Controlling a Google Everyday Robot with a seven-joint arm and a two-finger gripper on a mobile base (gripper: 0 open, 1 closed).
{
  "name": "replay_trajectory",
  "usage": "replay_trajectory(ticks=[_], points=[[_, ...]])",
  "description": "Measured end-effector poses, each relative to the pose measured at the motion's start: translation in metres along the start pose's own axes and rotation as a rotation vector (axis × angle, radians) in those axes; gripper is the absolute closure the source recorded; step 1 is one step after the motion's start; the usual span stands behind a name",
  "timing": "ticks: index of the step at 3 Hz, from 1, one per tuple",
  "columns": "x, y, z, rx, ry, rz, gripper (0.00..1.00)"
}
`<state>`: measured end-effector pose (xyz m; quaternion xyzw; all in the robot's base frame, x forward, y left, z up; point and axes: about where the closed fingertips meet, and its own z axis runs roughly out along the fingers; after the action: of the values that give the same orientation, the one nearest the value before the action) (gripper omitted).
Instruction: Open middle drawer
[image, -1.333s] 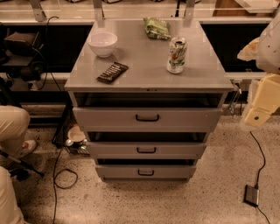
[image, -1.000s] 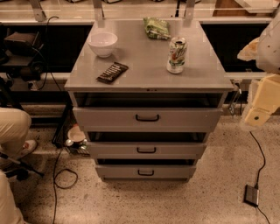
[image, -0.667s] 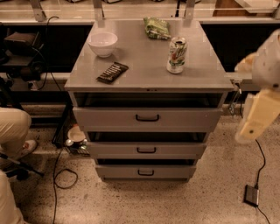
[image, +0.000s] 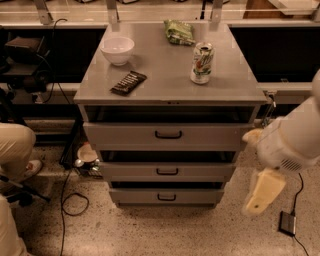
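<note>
Between the taller top drawer (image: 125, 135) and the small bottom drawer (image: 130, 196), the middle drawer (image: 205, 172) sits under the grey table (image: 165, 70), its front panel about in line with its neighbours and its black bar handle (image: 167, 171) untouched. By my reading it is not yet pulled out, so the whole task is left: reach the handle, grip it, draw it toward the near side. To the right, well apart from the handle, the gripper (image: 262, 194) hangs low beside the table's right edge, below the white arm (image: 292, 140); it is open. On the table stand a white bowl (image: 117, 49), a can (image: 202, 62), a dark bar (image: 128, 83) and a green packet (image: 179, 31).
</note>
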<state>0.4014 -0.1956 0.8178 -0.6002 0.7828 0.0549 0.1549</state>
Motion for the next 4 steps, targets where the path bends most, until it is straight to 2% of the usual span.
replay_trajectory(ticks=[1,2,3,4], points=[[-0.001,0.017,0.065,-0.069,-0.037,-0.021,0.00],[-0.015,0.021,0.129,-0.101,-0.093,-0.031,0.00],[-0.015,0.021,0.129,-0.102,-0.092,-0.032,0.00],[0.008,0.018,0.153,-0.084,-0.069,0.005,0.00]])
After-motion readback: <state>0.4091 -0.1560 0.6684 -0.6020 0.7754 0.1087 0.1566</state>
